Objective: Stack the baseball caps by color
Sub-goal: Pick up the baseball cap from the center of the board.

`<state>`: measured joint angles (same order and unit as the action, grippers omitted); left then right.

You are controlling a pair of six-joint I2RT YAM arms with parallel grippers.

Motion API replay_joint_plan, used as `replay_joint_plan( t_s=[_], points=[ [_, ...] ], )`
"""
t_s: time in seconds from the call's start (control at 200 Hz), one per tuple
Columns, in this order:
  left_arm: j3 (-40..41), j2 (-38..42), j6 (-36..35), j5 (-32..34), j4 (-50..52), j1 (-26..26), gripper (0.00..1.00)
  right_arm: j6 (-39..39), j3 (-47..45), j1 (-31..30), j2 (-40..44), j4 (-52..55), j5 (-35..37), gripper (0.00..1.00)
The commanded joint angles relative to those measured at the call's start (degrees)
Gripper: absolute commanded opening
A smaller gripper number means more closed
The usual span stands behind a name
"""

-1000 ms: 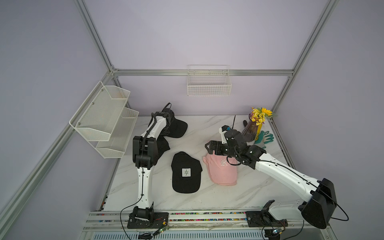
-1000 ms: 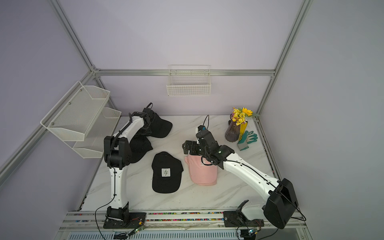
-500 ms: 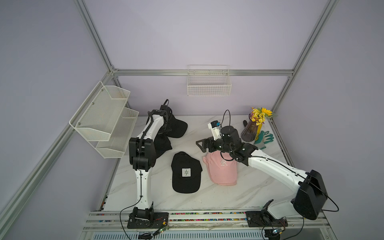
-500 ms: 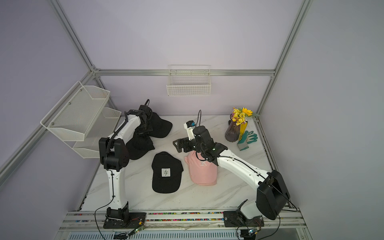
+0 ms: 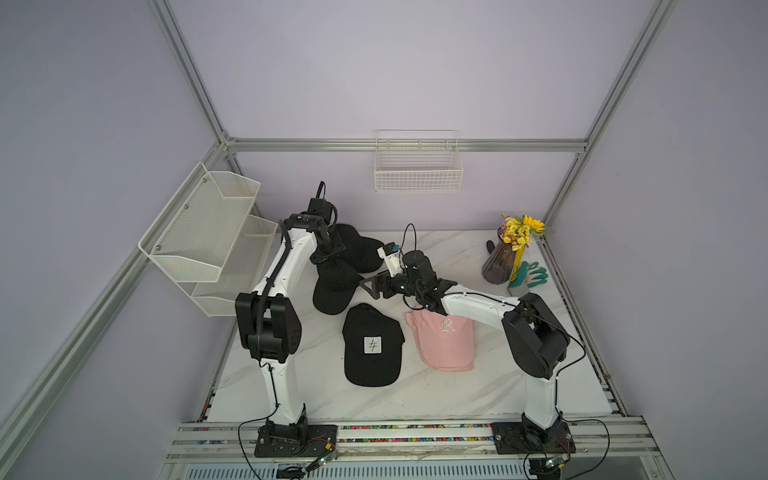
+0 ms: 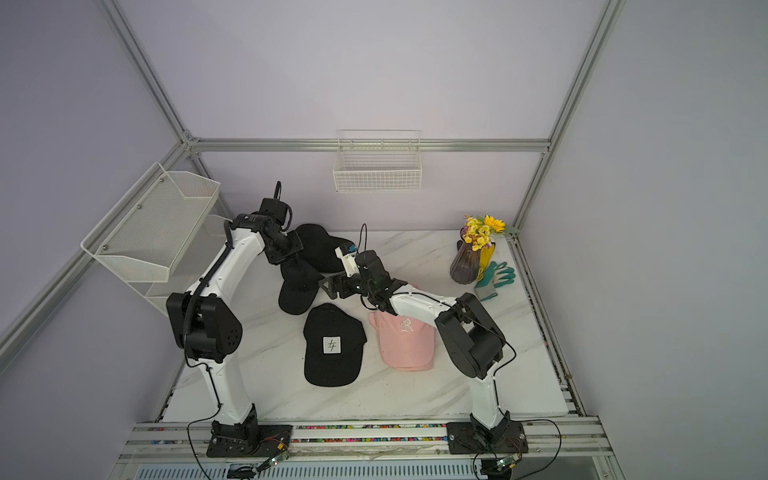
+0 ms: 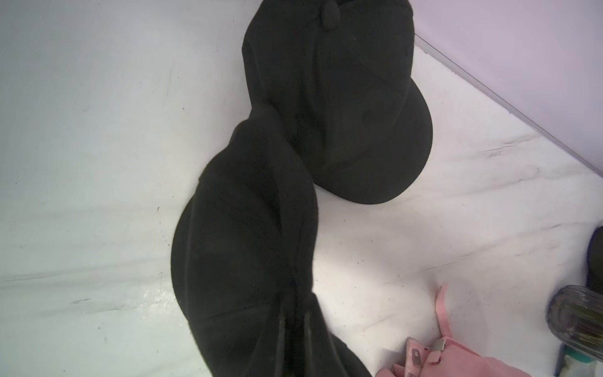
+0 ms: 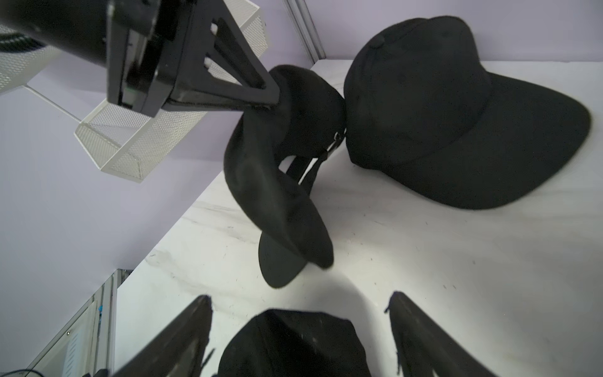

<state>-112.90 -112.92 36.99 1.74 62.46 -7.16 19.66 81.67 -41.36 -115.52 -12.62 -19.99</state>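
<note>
The left end effector [image 8: 272, 99] is clamped on the crown fabric of a plain black cap [image 8: 277, 182]. The cap hangs off the surface [image 5: 478, 395] with its brim drooping downward, behind the tagged black cap [image 5: 372, 345] and toward the left arm's side. Pinching the soft crown rather than the stiff brim lets the cap dangle loosely, which should make it easy to lower over another crown. A second plain black cap [image 8: 440, 107] sits flat directly behind the held one, farther from the tagged cap, with its brim lying on the surface. In the right wrist view the two appear to touch at the strap end. The right end effector [image 8: 300, 300] has its jaws wide apart and holds nothing. It is well above the table, reaching sideways toward the held cap, which suggests it is lining up to take that cap from the left end effector. The tagged cap rests flat with its white patch facing up, probably the base of the black pile. The pink caps [image 5: 444, 336] lie just beside it on the right arm's side, logo up. Layered brim edges suggest more than one cap is nested there, though the count cannot be told. The pink colour therefore looks gathered, while the three black caps are spread out. The likely next step is for the right end effector to close on the hanging cap and the left to let go.
</note>
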Motion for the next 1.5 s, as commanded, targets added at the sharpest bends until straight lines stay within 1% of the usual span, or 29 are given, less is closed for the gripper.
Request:
replay_joint_plan(
  t_s=[0.0, 0.06, 0.2, 0.325, 0.43, 0.485, 0.5, 0.505, 0.535, 0.635, 0.66, 0.68, 0.69, 0.695, 0.715, 0.725, 0.73, 0.78, 0.825, 0.875, 0.905, 0.93, 1.03, 1.085, 1.15, 1.315, 1.495],
  points=[
    [-0.74, 1.79, 1.59, -2.04, -1.14, -0.22, 0.00, -0.59, 5.94, -1.60, -3.28, -2.60, -1.73, 0.92],
    [-0.89, 2.03, 1.76, -2.43, -1.13, -0.31, 0.00, -0.59, 8.92, -1.93, -5.70, -1.96, -2.68, 0.97],
    [-1.35, 2.27, 1.86, -2.63, -1.19, -0.31, 0.00, 0.17, 15.73, -2.30, -11.28, 0.16, -3.78, 0.97],
    [-1.53, 2.42, 1.68, -2.40, -1.17, -0.32, 0.00, 1.41, 20.49, -2.25, -14.59, 2.21, -3.85, 0.88],
    [-1.62, 2.19, 1.18, -2.52, -1.17, -0.31, 0.00, 1.75, 21.92, -2.32, -15.08, 2.62, -3.23, 0.80],
    [-1.70, 2.33, 1.00, -2.64, -1.19, -0.33, 0.00, 1.78, 22.20, -2.30, -15.08, 2.60, -3.11, 0.73],
    [-1.71, 2.30, 0.93, -2.70, -1.14, -0.32, 0.00, 1.78, 22.28, -2.34, -15.12, 2.60, -3.12, 0.70],
    [-1.71, 2.33, 0.96, -2.70, -1.12, -0.31, 0.00, 1.70, 22.37, -2.32, -15.14, 2.67, -3.24, 0.68],
    [-1.75, 2.34, 0.88, -2.79, -1.18, -0.32, 0.00, 1.82, 22.74, -2.31, -15.25, 2.78, -3.43, 0.62],
    [-2.36, 2.53, -0.09, -3.04, -1.17, -0.31, 0.00, 2.33, 23.96, -2.31, -15.35, 3.50, -4.95, 0.47],
    [-2.61, 2.57, -0.33, -3.06, -1.16, -0.32, 0.01, 2.49, 24.19, -2.31, -15.34, 3.57, -5.48, 0.43],
    [-2.81, 2.58, -0.63, -3.12, -1.14, -0.31, 0.02, 2.57, 24.30, -2.30, -15.34, 3.55, -5.82, 0.36],
    [-2.91, 2.61, -0.68, -3.09, -1.14, -0.31, 0.02, 2.62, 24.32, -2.31, -15.34, 3.56, -5.88, 0.35],
    [-2.92, 2.62, -0.73, -3.12, -1.21, -0.31, 0.03, 2.76, 24.26, -2.31, -15.26, 3.50, -6.10, 0.32],
    [-3.21, 2.71, -0.97, -3.20, -1.25, -0.32, 0.04, 2.82, 24.31, -2.33, -15.12, 3.36, -6.25, 0.27],
    [-3.31, 2.75, -1.07, -3.29, -1.23, -0.31, 0.04, 2.94, 24.27, -2.37, -15.09, 3.32, -6.47, 0.23],
    [-3.39, 2.82, -1.15, -3.30, -1.26, -0.31, 0.05, 2.94, 24.27, -2.37, -15.09, 3.32, -6.47, 0.23],
    [-4.10, 3.08, -1.64, -3.72, -1.17, -0.27, 0.10, 3.31, 24.24, -2.29, -14.92, 3.03, -6.76, 0.11],
    [-4.84, 3.33, -2.14, -4.11, -1.28, -0.22, 0.11, 3.49, 24.39, -2.35, -14.64, 3.19, -6.94, 0.00],
    [-5.69, 3.71, -2.66, -4.59, -1.27, -0.16, 0.14, 3.86, 24.75, -2.28, -14.29, 3.44, -7.29, 0.00],
    [-6.27, 3.99, -3.13, -4.64, -1.26, -0.14, 0.18, 3.97, 24.94, -2.32, -14.14, 3.65, -7.86, 0.00],
    [-6.79, 4.29, -3.44, -4.63, -1.18, -0.08, 0.22, 4.03, 25.13, -2.31, -13.91, 3.72, -8.28, 0.00],
    [-8.55, 6.06, -4.56, -4.77, -1.28, 0.38, 0.48, 3.71, 26.19, -2.32, -13.02, 5.09, -10.56, 0.00],
    [-9.33, 7.34, -5.39, -4.97, -1.37, 0.61, 0.56, 2.99, 27.00, -2.33, -12.33, 6.44, -11.92, 0.00],
    [-9.83, 9.02, -6.33, -5.23, -1.74, 0.92, 0.64, 2.39, 27.73, -2.30, -11.34, 7.62, -13.79, 0.00],
    [-7.06, 15.60, -8.25, -4.48, -5.20, 1.68, 0.72, 1.26, 29.18, -2.29, -7.68, 10.97, -19.22, 0.00],
    [-3.40, 22.35, -9.02, -1.83, -7.23, 2.97, 0.75, 1.89, 24.33, -2.33, -0.68, 11.28, -25.01, 0.00]
  ],
)
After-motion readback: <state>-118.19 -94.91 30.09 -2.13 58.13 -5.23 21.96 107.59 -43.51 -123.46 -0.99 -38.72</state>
